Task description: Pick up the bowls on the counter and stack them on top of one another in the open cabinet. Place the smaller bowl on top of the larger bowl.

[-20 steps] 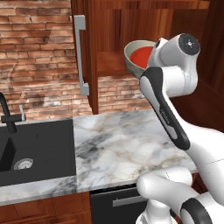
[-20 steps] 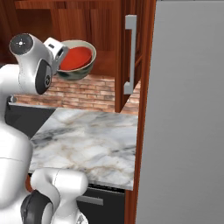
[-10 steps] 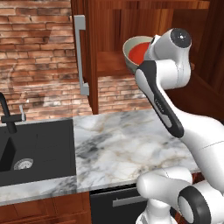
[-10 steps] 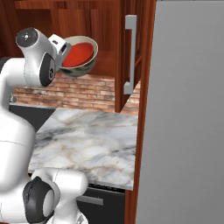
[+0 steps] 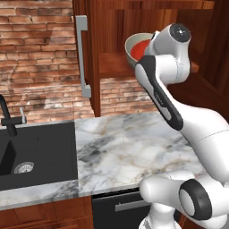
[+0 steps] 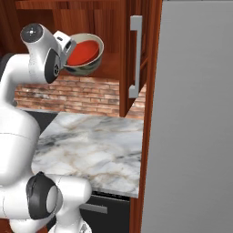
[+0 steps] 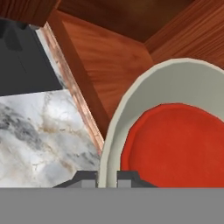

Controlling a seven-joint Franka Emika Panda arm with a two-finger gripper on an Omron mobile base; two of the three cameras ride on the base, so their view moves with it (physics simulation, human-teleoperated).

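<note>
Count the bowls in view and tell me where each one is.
2. The larger bowl hangs in the gripper at the open cabinet, above the counter. The smaller bowl sits nested inside it.

a rendered home kitchen: veined marble worktop (image 5: pixel 129 147) beside a black sink (image 5: pixel 33 152) with a dark tap (image 5: pixel 6 118), red brick back wall (image 5: pixel 36 53), reddish-brown wooden wall cabinet (image 5: pixel 134 27) with a grey bar handle (image 5: pixel 82 56), tall grey appliance front (image 6: pixel 195 127) at the side.

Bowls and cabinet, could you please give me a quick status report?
End effector shut on larger bowl's rim. Smaller bowl nested inside it, both held up at the open cabinet shelf. Nothing seen in the way.
</note>
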